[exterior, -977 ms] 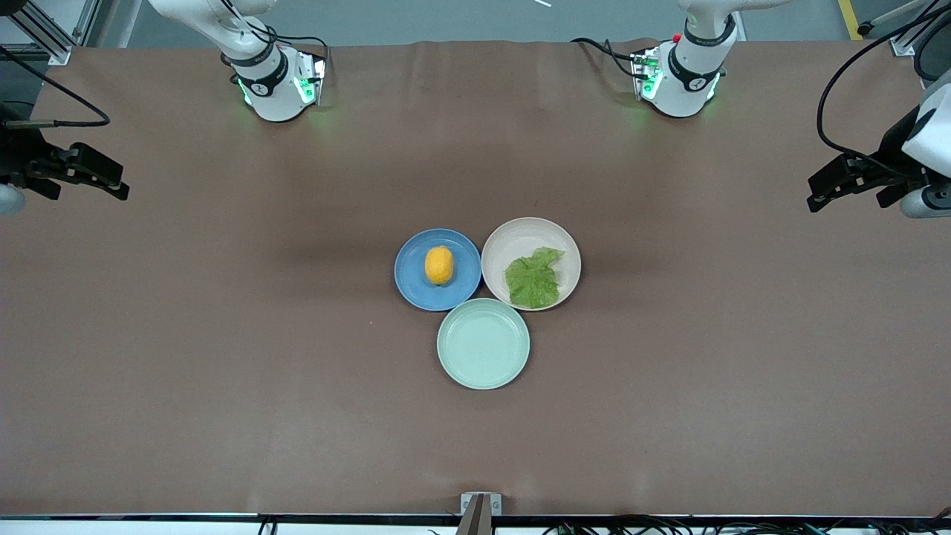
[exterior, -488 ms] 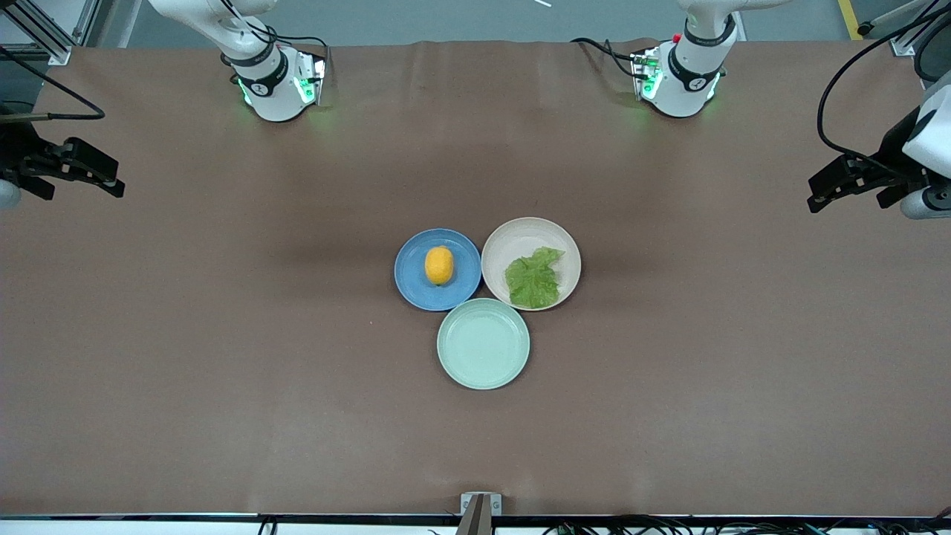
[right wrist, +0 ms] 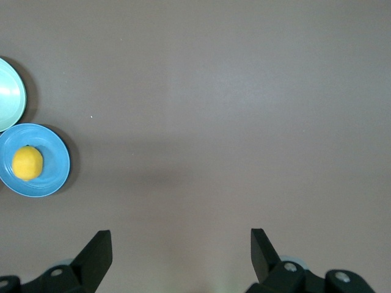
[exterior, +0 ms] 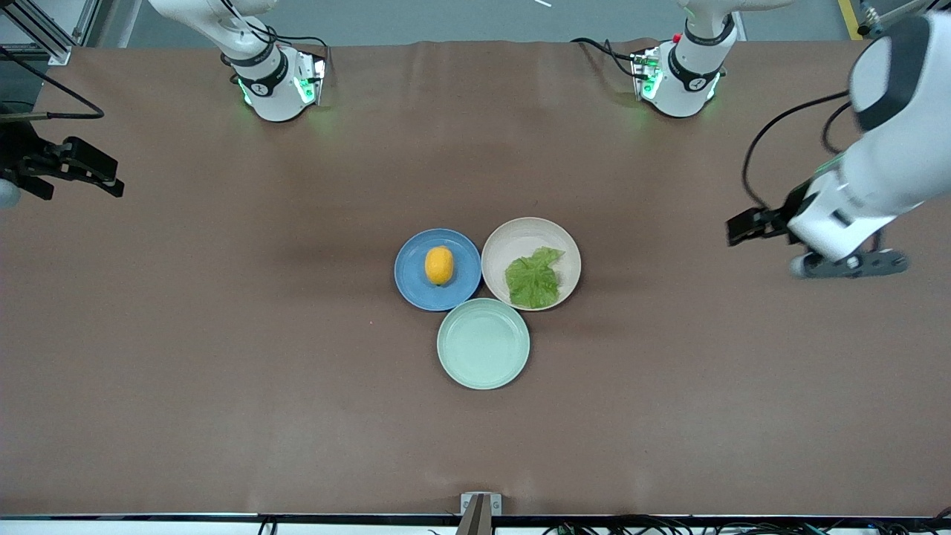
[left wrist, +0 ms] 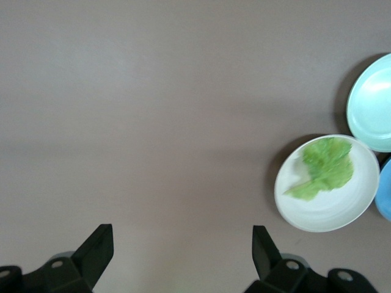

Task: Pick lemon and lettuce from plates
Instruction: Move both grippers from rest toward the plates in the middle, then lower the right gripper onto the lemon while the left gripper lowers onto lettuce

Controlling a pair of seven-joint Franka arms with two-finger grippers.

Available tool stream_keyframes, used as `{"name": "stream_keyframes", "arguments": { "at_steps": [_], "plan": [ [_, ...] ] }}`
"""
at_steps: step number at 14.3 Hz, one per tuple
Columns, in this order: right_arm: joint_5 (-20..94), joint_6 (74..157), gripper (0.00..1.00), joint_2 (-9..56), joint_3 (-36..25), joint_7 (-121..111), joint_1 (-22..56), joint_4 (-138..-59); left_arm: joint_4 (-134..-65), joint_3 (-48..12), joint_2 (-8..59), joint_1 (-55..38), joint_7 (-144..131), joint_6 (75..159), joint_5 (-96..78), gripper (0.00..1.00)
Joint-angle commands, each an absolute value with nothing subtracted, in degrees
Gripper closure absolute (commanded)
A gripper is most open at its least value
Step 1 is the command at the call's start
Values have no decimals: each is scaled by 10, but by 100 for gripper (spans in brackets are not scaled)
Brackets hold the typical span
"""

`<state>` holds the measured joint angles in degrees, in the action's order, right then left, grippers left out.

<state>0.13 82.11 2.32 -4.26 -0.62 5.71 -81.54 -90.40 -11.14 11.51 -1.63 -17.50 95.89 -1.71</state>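
Note:
The lemon [exterior: 439, 265] lies on the blue plate [exterior: 414, 287] at the table's middle. The lettuce [exterior: 533, 279] lies flat on the beige-pink plate [exterior: 520, 236] beside it, toward the left arm's end. My left gripper [exterior: 739, 227] is open and empty over bare table, short of the beige-pink plate. The left wrist view [left wrist: 181, 247] shows the lettuce [left wrist: 324, 174] on its plate [left wrist: 342, 210]. My right gripper [exterior: 117, 180] is open and empty, waiting at the right arm's end of the table. The right wrist view [right wrist: 180, 247] shows the lemon [right wrist: 27, 163] on the blue plate [right wrist: 56, 166].
An empty mint-green plate [exterior: 483, 343] touches both plates, nearer the front camera. It also shows in the left wrist view [left wrist: 372, 101] and the right wrist view [right wrist: 8, 94]. Brown table cover [exterior: 223, 334] lies all around.
My left arm has swung in from the table's end toward the plates, its gripper still open. The right gripper has barely moved. The lemon, lettuce and plates are unmoved.

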Motion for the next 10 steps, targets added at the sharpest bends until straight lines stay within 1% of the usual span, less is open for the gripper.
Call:
{"name": "stream_keyframes", "arguments": {
  "at_steps": [1, 3, 5, 7, 8, 10],
  "plan": [
    [1, 812, 0, 22, -33, -1, 77, -817, -905, -112, 158, -69, -316, 1003, -24, 0],
    [1, 816, 0, 23, -34, 47, 132, -829, -931, -112, 184, -103, -407, 1066, -24, 0],
    [0, 820, 0, 35, -34, 124, 206, -835, -957, -112, 209, -146, -505, 1123, -22, 0],
    [2, 845, 0, 71, -33, 190, 270, -835, -971, -111, 234, -177, -607, 1163, -11, 0],
    [7, 864, 0, 93, -33, 217, 292, -836, -978, -111, 245, -189, -653, 1183, -7, 0],
    [48, 911, 0, 141, -34, 272, 326, -838, -1013, -111, 257, -213, -747, 1240, 4, 0]
  ]
}}
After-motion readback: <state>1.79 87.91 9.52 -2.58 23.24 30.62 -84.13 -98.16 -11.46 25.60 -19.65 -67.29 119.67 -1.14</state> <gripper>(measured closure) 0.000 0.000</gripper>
